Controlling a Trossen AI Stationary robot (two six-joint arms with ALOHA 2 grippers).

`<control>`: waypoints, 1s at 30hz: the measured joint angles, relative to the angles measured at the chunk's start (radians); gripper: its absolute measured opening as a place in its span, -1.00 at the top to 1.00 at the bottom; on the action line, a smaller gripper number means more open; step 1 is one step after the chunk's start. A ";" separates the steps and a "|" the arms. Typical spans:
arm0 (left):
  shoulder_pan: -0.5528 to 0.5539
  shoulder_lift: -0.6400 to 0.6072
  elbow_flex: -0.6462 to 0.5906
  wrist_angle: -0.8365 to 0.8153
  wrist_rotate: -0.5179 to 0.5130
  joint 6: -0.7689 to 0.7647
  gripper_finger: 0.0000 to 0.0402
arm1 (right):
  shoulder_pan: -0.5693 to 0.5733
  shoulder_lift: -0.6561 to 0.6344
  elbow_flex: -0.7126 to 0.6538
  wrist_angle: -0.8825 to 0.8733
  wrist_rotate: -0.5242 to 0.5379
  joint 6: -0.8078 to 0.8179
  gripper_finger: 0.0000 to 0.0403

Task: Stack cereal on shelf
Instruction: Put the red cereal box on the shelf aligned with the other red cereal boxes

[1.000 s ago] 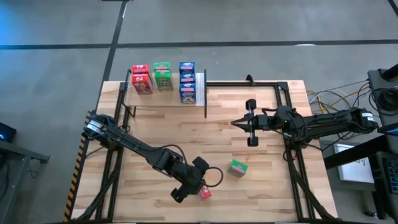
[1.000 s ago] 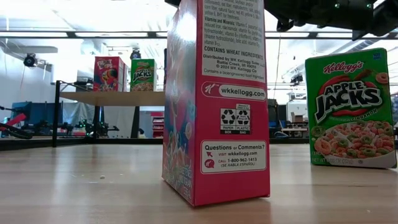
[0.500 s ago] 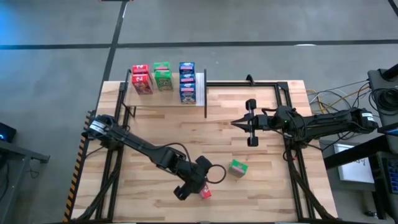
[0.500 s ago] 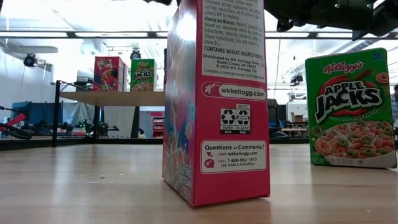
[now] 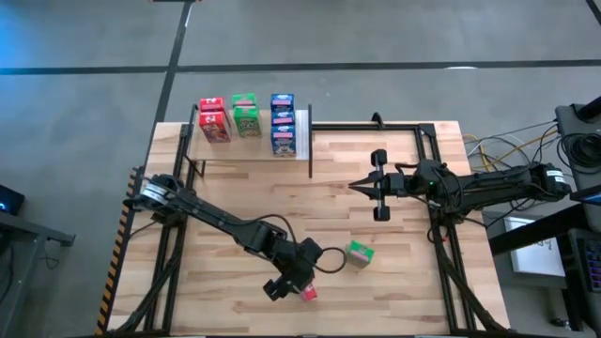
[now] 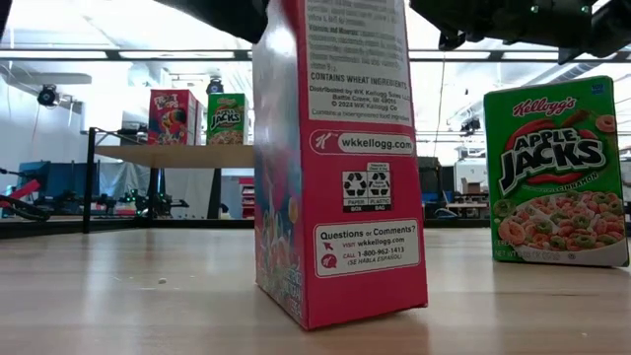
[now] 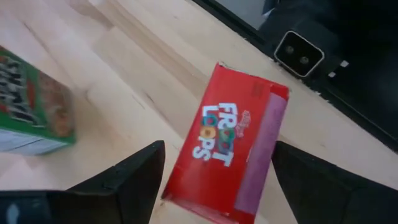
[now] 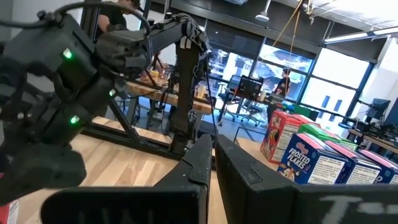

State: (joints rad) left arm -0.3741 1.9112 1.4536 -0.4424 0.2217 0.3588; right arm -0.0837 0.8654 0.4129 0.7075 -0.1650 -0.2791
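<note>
A red Froot Loops cereal box stands upright on its base near the table's front edge. My left gripper is open and slants down over the box's top, one finger on either side. A green Apple Jacks box stands just to its right and farther back. On the shelf at the far left stand red, green and blue cereal boxes. My right gripper hangs shut above the table's middle right, holding nothing. My left gripper's fingers flank the two broad sides of the red box's top end, coming slanting down from the table's left. The box leans slightly while its base stays on the table. Whether a finger touches it, I cannot tell.
The low camera sits at the table's near edge just in front of the red box. Black frame rails run along the table's sides. Bare wood lies between the shelf and the two loose boxes.
My left gripper has come down and toward the table's right, open over the red box's top. The red box's top has leaned a little toward the table's left while its base stayed in place.
</note>
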 joint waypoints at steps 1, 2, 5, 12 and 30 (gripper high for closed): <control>0.004 0.003 0.001 -0.002 0.013 0.000 -0.37 | 0.000 0.000 0.000 0.000 0.000 0.000 0.94; 0.008 0.007 0.004 -0.002 0.022 0.000 -0.36 | 0.000 0.000 0.000 0.000 0.000 0.000 0.94; 0.010 0.007 0.008 0.000 0.029 0.022 -0.32 | 0.000 0.000 0.000 0.000 0.000 -0.001 0.94; 0.010 0.005 0.008 -0.001 0.031 0.048 -0.10 | 0.000 0.000 0.000 0.000 0.000 -0.002 0.94; 0.008 0.000 0.159 -0.238 0.022 0.056 0.29 | 0.000 0.000 0.000 0.000 0.000 -0.002 0.94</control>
State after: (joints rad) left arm -0.3656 1.9110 1.6124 -0.6802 0.2440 0.4149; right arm -0.0837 0.8654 0.4129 0.7071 -0.1646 -0.2810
